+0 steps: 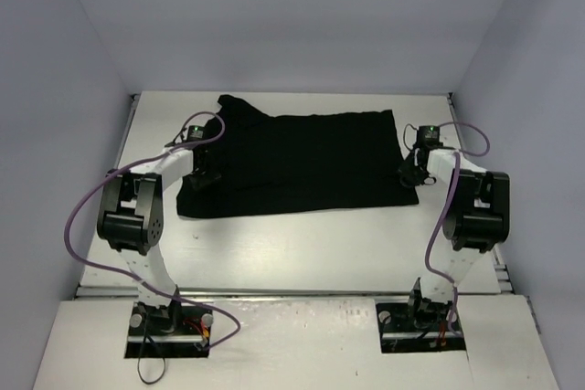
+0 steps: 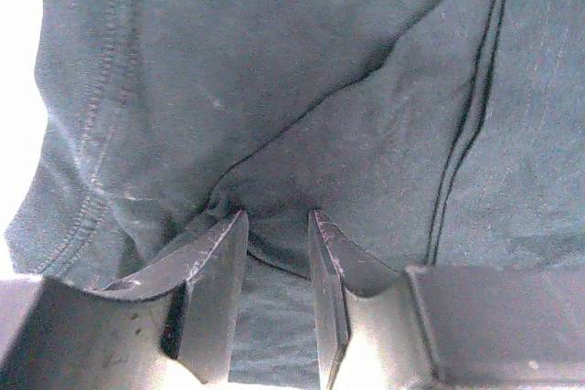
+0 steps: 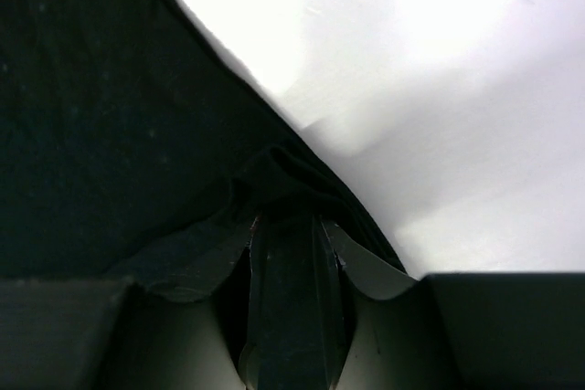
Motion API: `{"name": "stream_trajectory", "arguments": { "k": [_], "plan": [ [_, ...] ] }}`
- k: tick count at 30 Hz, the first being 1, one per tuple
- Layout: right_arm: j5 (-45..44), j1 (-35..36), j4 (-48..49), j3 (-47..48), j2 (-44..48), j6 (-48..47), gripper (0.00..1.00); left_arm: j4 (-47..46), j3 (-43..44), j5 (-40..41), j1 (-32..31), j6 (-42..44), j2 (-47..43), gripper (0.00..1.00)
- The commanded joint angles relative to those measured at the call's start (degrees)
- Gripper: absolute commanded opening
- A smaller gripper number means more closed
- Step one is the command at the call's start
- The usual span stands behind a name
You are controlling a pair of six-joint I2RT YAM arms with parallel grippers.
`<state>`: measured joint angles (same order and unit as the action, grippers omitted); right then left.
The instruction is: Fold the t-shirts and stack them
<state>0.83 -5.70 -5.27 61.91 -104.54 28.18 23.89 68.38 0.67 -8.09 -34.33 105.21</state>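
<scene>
**Both grippers at opposite edges of the black t-shirt, ready for a fold**

The black t-shirt lies spread flat on the far half of the tabletop, its long side running left to right. One part juts toward the far left corner. No second shirt or stack is visible.

The left gripper sits low on the shirt's left edge, and the right gripper sits low on its right edge. They are roughly level with each other. Taking the garment at two opposite points probably lets both arms lift and carry the cloth together, so the fold comes out straight rather than dragged from one side.

In the left wrist view, the fingers stand a narrow gap apart, with a puckered ridge of cloth rising between them near a stitched hem. Cloth sits inside the pincer, but the pictures do not show whether it is firmly pinched.

In the right wrist view, the jaws are drawn close together on a bunched lip of the shirt's edge, right where the fabric meets the bare white surface. That reads as a hold on the cloth.

The fold itself looks not yet begun. The likely risk is the left side slipping free if its pinch is shallow.
</scene>
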Motion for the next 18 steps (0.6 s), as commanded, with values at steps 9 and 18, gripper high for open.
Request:
{"name": "stream_trajectory", "arguments": {
  "k": [9, 18],
  "plan": [
    [-10.7, 1.7, -5.8, -0.7, 11.8, -3.4, 0.31, -0.7, -1.8, 0.6, 3.5, -0.2, -3.2, 0.40],
    [2.0, 19.1, -6.8, 13.9, 15.5, -13.9, 0.50, 4.1, -0.9, -4.1, 3.1, 3.3, -18.3, 0.67]
  ]
}}
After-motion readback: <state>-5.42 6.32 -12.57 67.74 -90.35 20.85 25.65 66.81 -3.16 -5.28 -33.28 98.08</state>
